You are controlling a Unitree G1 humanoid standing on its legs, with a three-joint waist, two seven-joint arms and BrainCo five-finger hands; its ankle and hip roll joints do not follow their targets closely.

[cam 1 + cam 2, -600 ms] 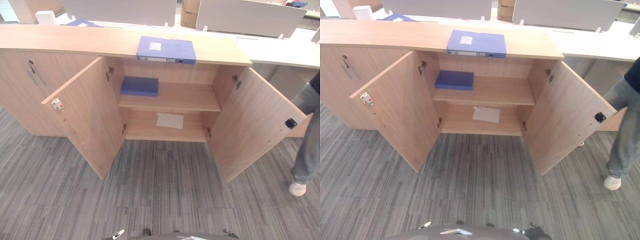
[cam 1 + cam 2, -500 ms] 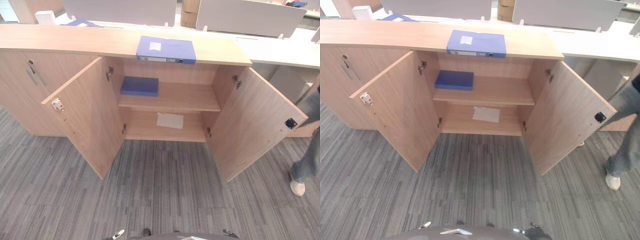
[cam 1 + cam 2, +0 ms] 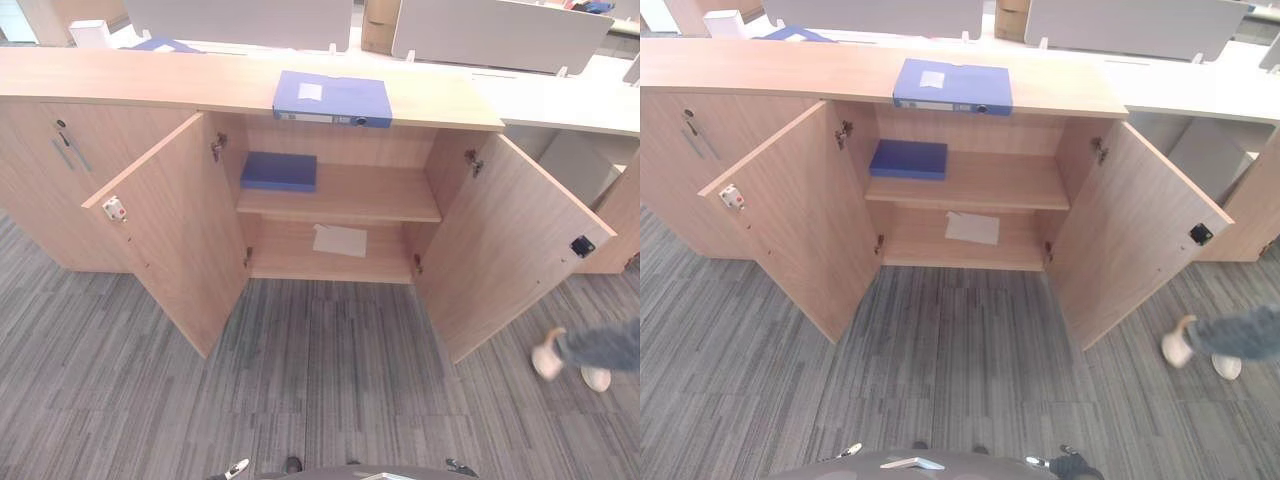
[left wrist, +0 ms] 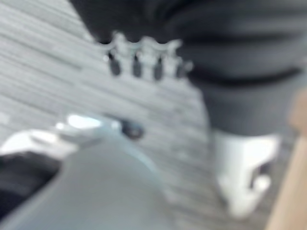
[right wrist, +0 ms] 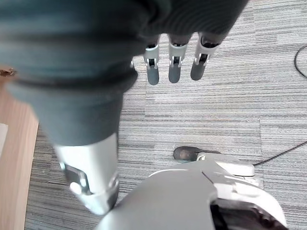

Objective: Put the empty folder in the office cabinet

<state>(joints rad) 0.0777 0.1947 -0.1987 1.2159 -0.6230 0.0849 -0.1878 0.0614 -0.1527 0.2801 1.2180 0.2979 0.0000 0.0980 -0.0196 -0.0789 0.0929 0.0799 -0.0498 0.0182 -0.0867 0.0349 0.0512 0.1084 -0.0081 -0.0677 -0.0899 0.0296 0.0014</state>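
While fingers (image 5: 175,67) hang straight, holding nothing

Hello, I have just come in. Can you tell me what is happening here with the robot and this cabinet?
The robot stands in front of an office cabinet with both doors open. A blue folder lies on the cabinet top, untouched. A second blue folder lies on the upper shelf, and a sheet of paper on the lower one. The right hand hangs over the carpet with relaxed fingers, holding nothing; the left hand also hangs low. A person's legs show at the right.
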